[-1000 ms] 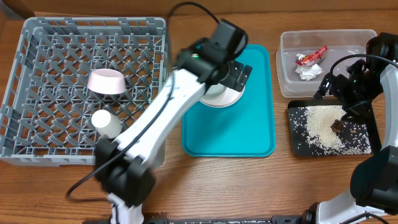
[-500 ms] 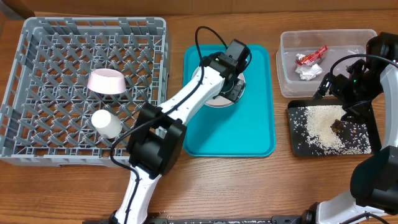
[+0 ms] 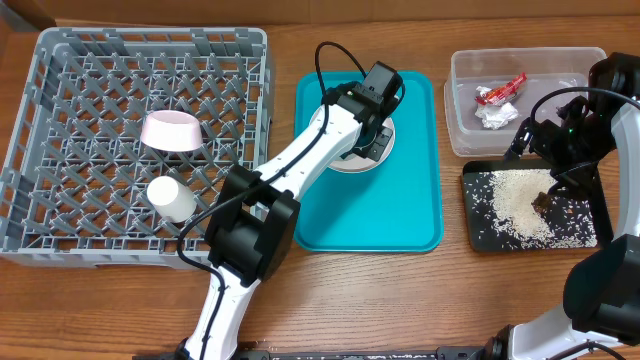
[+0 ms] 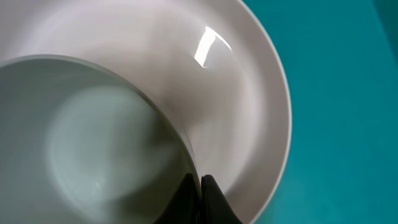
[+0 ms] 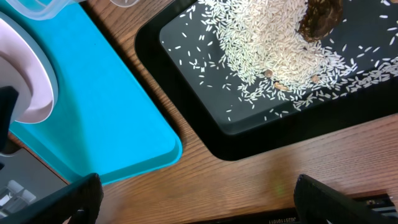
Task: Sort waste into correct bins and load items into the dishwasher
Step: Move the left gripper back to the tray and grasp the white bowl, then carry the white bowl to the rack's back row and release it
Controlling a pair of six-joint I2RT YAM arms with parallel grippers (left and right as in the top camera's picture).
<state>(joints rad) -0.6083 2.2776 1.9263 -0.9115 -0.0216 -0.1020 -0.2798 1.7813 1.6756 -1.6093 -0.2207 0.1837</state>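
A greyish bowl sits on the round white plate on the teal tray. My left gripper is shut on the bowl's rim, one finger inside and one outside. A pinkish bowl and a white cup lie in the grey dish rack. The clear tub holds the red wrapper and the paper wad. Rice and a brown lump lie in the black tray. My right gripper hangs open above that tray's far edge.
The teal tray lies between the rack and the two bins, its corner close to the black tray. Bare wooden table runs along the front. The left arm reaches across the rack's right edge.
The left arm dropped from above the plate down onto it, and its gripper went from open to shut on the bowl's rim. The right arm has not moved.
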